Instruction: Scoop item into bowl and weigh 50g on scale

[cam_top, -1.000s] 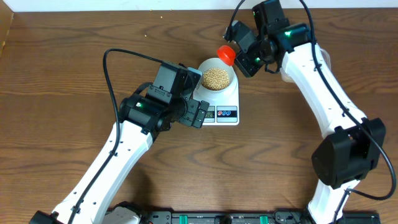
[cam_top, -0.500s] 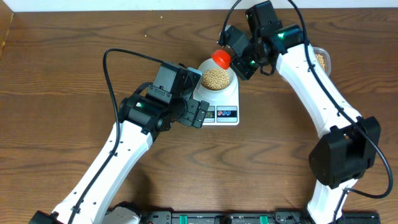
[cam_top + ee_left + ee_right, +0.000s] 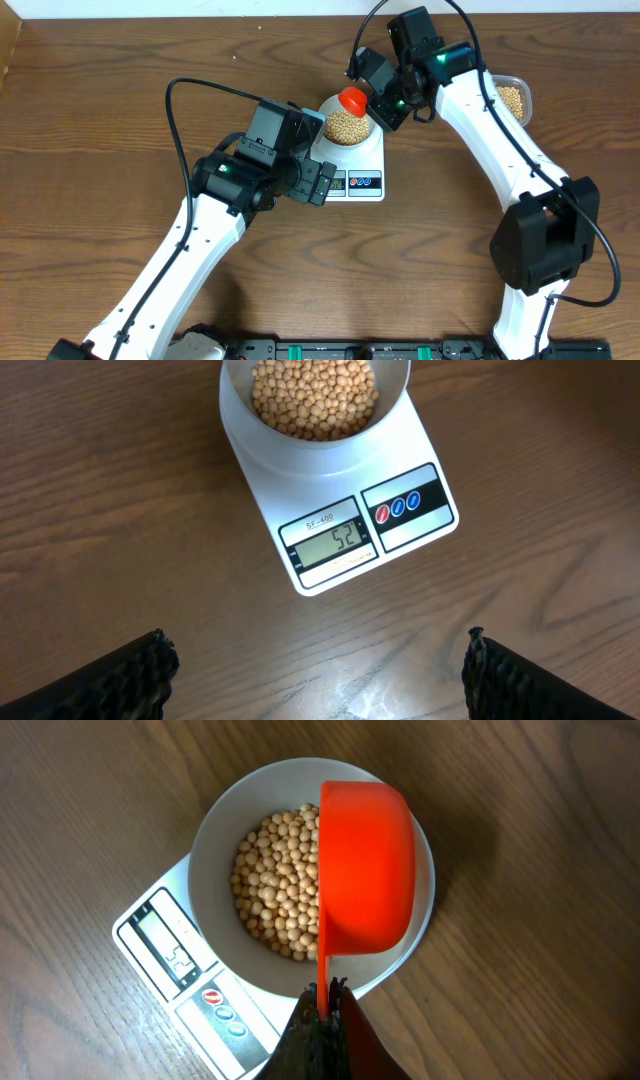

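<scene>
The pale bowl stands on the white scale and holds the tan item beads. In the left wrist view the scale's display reads 52. My right gripper is shut on the thin handle of an orange scoop. The scoop hangs over the right half of the bowl, above the beads. My left gripper is open over bare table just in front of the scale, with nothing between its fingers.
A clear plastic tub with more beads sits at the back right, partly behind the right arm. Black cables arc over the table's back. The table's far edge runs along the top of the overhead view.
My right gripper has carried the orange scoop leftward, from beside the bowl's back-right rim to over the bowl. The tub has come into view behind the arm. The left arm is still.
</scene>
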You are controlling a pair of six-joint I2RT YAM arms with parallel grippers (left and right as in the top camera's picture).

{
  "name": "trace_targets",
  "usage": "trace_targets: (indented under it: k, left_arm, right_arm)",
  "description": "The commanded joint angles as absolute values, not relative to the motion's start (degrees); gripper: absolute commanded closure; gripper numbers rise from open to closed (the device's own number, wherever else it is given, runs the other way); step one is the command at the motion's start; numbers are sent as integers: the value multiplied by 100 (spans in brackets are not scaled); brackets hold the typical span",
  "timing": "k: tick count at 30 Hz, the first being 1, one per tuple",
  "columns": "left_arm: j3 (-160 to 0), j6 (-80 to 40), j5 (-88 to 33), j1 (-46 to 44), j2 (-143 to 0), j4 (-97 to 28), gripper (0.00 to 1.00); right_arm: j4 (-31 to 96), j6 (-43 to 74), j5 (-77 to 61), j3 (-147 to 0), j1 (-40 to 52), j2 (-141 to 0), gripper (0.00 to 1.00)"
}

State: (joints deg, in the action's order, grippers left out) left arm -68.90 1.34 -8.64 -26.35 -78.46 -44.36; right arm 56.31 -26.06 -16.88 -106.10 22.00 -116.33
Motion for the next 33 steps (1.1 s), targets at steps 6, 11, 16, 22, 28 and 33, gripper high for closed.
trace_targets:
  k: [6, 11, 16, 22, 28, 33]
  left_arm:
    - [-6847, 141, -810, -2606, -7861, -4434, 7]
    - [-6847, 141, -810, -2606, -7863, -4434, 7]
    - [-6847, 141, -810, -2606, -7861, -4434, 7]
    - [-6847, 141, -810, -2606, -7861, -4434, 7]
    - [-6847, 141, -810, -2606, -7861, -4434, 7]
    - [-6847, 141, -810, -2606, -7861, -4434, 7]
  right_arm:
    - [5638, -2687, -1903, -10591, 2255, -11751, 99]
    - [5647, -2687, -1905, -10591, 2257, -11810, 99]
    - [5649, -2644, -1955, -10591, 2261, -11841, 99]
    - [5640, -2644, -1944, -10591, 2255, -11913, 99]
    - [5642, -2644, -1984, -10589, 2300, -12005, 99]
    - [5640, -2644, -1979, -10589, 2298, -12007, 99]
